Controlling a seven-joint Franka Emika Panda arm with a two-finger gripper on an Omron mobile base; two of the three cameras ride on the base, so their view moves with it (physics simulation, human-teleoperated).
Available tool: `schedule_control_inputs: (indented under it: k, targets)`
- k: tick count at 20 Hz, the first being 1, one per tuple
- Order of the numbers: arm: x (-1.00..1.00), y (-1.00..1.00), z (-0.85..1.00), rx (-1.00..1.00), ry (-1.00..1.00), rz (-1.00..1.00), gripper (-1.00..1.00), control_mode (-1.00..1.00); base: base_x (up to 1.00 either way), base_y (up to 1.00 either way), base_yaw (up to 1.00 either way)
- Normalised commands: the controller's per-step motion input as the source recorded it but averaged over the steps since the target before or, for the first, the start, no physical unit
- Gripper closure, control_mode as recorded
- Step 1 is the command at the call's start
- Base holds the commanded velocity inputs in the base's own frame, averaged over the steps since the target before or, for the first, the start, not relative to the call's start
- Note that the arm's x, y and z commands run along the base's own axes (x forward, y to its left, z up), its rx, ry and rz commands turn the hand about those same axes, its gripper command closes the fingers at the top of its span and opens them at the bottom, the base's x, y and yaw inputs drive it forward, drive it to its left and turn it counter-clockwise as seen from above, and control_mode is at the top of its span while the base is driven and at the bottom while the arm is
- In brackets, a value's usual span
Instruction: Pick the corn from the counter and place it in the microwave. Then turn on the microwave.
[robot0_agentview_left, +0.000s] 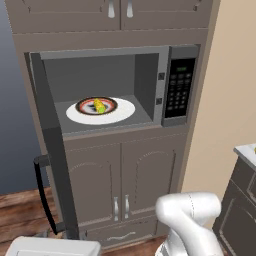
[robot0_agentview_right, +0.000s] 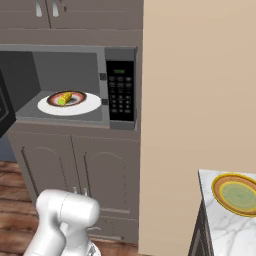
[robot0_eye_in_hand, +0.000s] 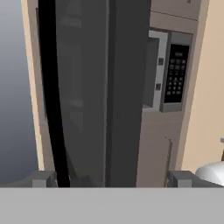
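A: Two fingertips (robot0_eye_in_hand: 43, 178) of the gripper (robot0_eye_in_hand: 111, 179) stand at the bottom of the hand view, spread wide apart with nothing between them.

B: Obstruction ahead of the jaws?

A: The open door (robot0_eye_in_hand: 87, 87) of the microwave (robot0_agentview_left: 150, 75), seen nearly edge-on. Its dark glass panel and black bar handle (robot0_eye_in_hand: 52, 96) sit directly in front of the jaws, close to them, the handle toward the left fingertip.

B: Location of the corn?

A: The corn (robot0_agentview_left: 100, 106) lies in a dark-rimmed dish (robot0_agentview_left: 85, 106) on the white plate (robot0_agentview_left: 125, 112) inside the microwave cavity, beyond the door and well apart from the jaws.

B: Other items?

A: The keypad panel (robot0_eye_in_hand: 176, 74) with green display is ahead of the right fingertip, farther off. Brown cabinet doors (robot0_agentview_left: 120, 175) stand below the microwave. A beige wall (robot0_agentview_right: 200, 100) runs on the right. On the counter (robot0_agentview_right: 220, 220) to the right rests an orange-rimmed plate (robot0_agentview_right: 235, 194) with a green centre.
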Motion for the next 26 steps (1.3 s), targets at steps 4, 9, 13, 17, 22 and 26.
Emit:
schedule_control_inputs:
  k: [4,9,13,17,22,26]
  targets:
    - [0.22,0.47,-0.34,-0.01,0.0,-0.07,-1.0,-1.0,0.0,0.0,0.0]
    - [0.24,0.47,-0.32,0.0,0.0,-0.06,-1.0,-1.0,0.0,0.0,0.0]
    - [0.23,0.42,-0.24,0.0,0.0,-0.07,-1.0,-1.0,0.0,0.0,0.0]
    - [0.27,0.39,-0.21,0.0,0.0,-0.08,-1.0,-1.0,0.0,0.0,0.0]
    - [0.23,0.35,-0.17,0.0,-0.01,-0.09,-1.0,-1.0,0.0,0.0,0.0]
    - [0.03,0.15,-0.09,0.0,-0.03,-0.12,-1.0,-1.0,0.0,0.0,0.0]
